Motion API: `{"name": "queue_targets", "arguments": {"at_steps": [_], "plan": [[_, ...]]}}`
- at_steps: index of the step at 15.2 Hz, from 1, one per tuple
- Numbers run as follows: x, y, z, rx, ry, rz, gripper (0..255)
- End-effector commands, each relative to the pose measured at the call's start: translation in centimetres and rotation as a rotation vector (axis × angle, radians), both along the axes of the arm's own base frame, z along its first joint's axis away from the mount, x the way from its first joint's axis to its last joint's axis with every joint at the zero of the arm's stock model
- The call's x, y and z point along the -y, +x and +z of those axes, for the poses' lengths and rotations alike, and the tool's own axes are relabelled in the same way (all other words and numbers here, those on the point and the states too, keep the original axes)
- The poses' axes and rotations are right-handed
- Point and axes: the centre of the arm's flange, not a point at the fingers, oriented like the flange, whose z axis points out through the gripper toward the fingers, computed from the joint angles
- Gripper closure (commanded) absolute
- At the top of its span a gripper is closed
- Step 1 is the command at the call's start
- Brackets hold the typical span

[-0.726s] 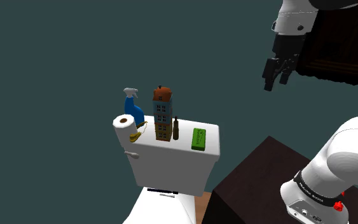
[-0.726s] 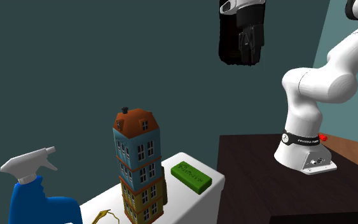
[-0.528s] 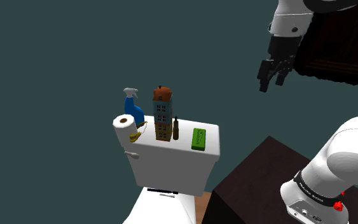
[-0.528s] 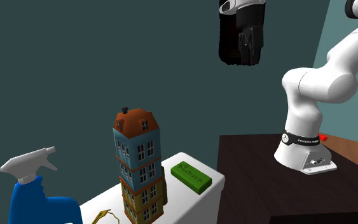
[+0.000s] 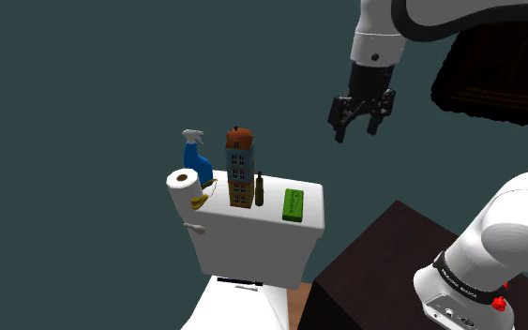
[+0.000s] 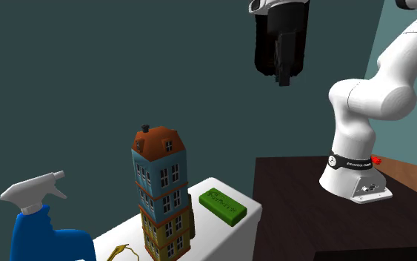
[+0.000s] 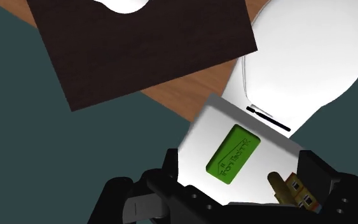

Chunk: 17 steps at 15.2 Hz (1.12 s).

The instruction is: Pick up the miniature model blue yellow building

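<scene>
Gripper (image 5: 356,129), black, fingers apart, empty: shifted toward 9 o'clock in the shoulder view, nearer the tank, so approach is judged under way. Building (image 5: 239,169), blue and yellow, orange roof, upright at gripper's 8 o'clock, well apart. Surface: white toilet tank lid (image 5: 314,199). Room: dark teal wall (image 5: 83,75).

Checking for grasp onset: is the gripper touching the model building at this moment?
Apart. In the shoulder view the gripper hangs high above and to the right of the building, with bare wall between them.
</scene>
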Motion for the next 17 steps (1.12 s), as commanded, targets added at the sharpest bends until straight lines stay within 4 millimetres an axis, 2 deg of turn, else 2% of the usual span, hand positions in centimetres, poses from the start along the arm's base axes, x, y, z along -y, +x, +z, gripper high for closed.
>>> {"name": "queue_targets", "arguments": {"at_steps": [1,9,17], "plan": [[-1.9,1.6,-0.7,0.017,-0.009,-0.049,0],[-9.2,8.6,-2.6,0.081,-0.050,-0.229,0],[-15.0,16.9,-4.3,0.145,-0.092,-0.410,0]]}}
